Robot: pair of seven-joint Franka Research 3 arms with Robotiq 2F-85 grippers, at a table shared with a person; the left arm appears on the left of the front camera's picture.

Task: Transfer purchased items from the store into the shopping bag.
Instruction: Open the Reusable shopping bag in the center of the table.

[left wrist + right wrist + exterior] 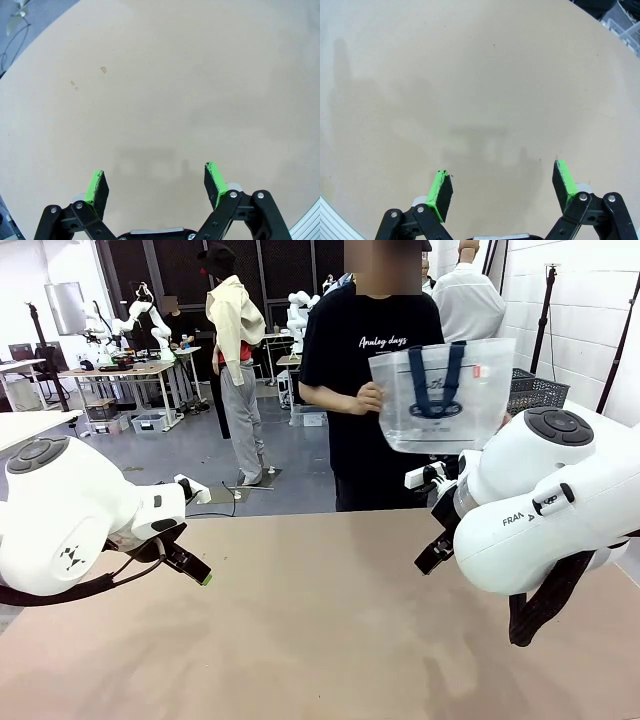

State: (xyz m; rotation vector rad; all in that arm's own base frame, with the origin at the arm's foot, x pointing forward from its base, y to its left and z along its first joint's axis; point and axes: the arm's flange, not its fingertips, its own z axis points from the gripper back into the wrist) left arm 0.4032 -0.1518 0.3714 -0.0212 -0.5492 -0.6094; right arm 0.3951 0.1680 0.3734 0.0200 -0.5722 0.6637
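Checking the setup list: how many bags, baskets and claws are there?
Translucent whitish plastic tote bag with navy handles: 1
Dark grey lattice plastic basket: 1
Black claws with green pads, left claw and right claw: 2
Total: 4

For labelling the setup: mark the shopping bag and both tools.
shopping bag [485, 410], front view, translucent front panel.
left tool [154, 172], left wrist view, midway between its fingertips.
right tool [501, 170], right wrist view, midway between its fingertips.

A translucent whitish plastic tote bag [478, 412] with navy strap handles, navy lettering and a red tag is held upright in mid-air.
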